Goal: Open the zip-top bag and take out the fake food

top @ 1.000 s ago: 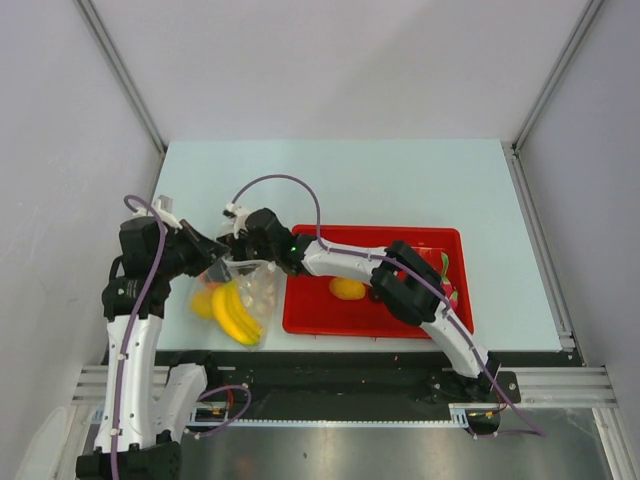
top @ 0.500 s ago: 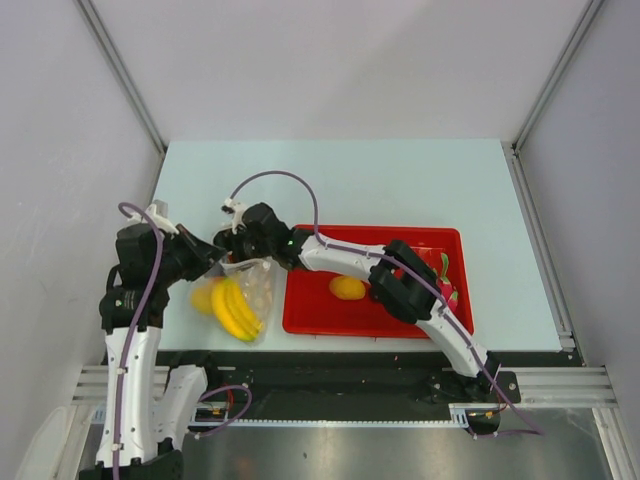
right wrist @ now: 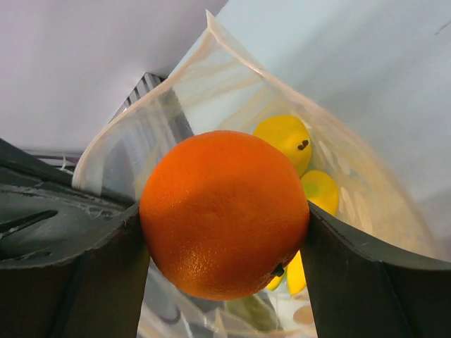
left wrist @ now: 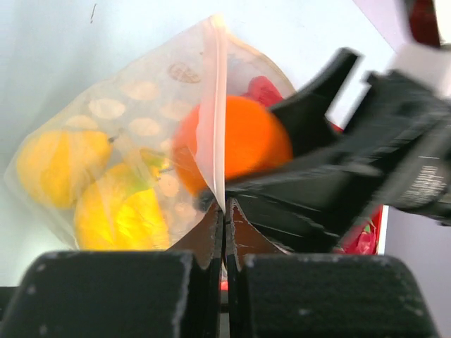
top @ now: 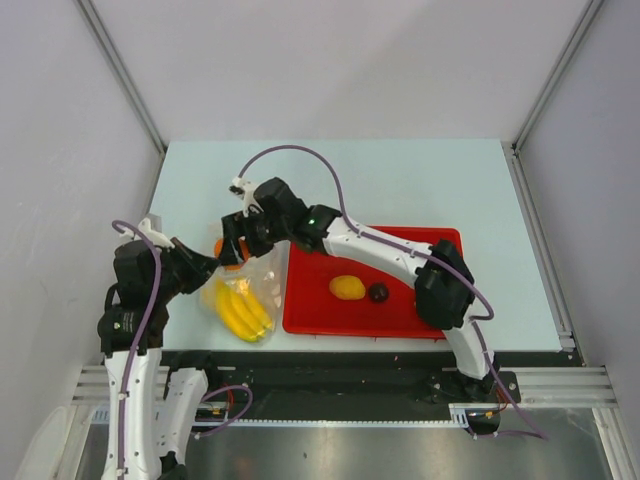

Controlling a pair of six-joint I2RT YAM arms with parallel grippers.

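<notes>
This was a robotics lab test cell. Plain white panels (top: 330,60) in aluminium framing (top: 120,75) stood beyond and to both sides of the right gripper (top: 228,248), enclosing a pale worktop (top: 420,180) beneath it.

Red tray (top: 330,316) lying flat on the pale blue-green counter (top: 420,180), sitting toward its near right part. Grey walls (top: 330,70) enclosing the counter. Metal rail (top: 560,382) running along the near edge.
</notes>
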